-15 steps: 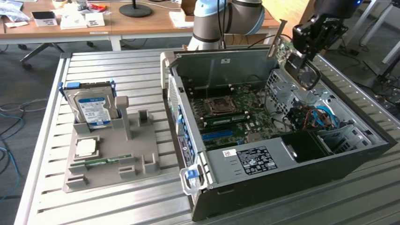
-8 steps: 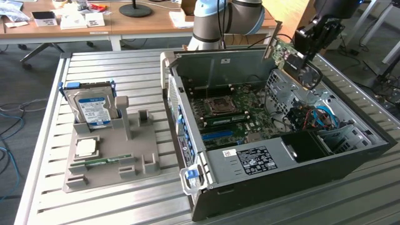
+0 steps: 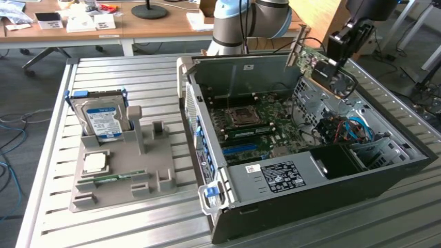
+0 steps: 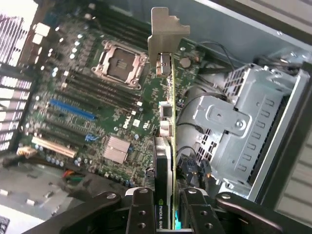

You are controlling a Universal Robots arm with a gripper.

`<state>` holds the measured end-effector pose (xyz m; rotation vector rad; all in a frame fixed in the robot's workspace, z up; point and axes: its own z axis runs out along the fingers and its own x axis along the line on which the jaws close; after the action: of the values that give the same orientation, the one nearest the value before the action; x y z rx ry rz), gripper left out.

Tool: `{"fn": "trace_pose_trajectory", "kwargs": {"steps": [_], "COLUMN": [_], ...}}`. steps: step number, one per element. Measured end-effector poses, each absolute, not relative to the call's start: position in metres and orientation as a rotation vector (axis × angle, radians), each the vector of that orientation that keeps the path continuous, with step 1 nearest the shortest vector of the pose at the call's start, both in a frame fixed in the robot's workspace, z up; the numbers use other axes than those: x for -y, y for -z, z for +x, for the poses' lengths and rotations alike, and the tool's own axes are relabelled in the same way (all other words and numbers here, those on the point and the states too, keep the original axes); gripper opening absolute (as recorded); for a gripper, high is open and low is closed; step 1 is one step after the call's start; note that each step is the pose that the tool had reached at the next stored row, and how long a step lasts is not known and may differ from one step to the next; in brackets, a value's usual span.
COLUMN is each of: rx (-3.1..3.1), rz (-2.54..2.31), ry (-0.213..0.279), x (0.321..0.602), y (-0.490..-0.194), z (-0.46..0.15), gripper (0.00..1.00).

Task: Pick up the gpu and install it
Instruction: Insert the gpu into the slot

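**Clamped and held aloft**

The green motherboard (image 3: 255, 121) (image 4: 97, 97) in the open black case (image 3: 310, 175) reads "DELL". Toward the exterior view's right, above it, the black hand (image 3: 331, 64) (image 4: 168, 214) clamps the thin green gpu card (image 3: 315, 58) (image 4: 168, 126) with its silver bracket (label: "NVIDIA QUA").

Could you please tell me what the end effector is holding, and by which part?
The gpu, pinched across its faces at the end opposite the bracket.

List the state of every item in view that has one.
gpu, held above the open case, not seated.
gripper, shut on the gpu.
computer case, side open, motherboard exposed.
hard drive, upright in the grey holder.
memory stick, standing on its long edge in the grey holder.
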<state>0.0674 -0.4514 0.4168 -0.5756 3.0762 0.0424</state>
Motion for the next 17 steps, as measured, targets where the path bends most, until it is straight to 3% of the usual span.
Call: {"fn": "trace_pose_trajectory", "kwargs": {"steps": [17], "rx": [-2.960], "rz": [-1.032], "ry": [-0.034], "x": [0.4514], "y": [-0.4151], "z": [0.0673], "gripper": [0.27]}}
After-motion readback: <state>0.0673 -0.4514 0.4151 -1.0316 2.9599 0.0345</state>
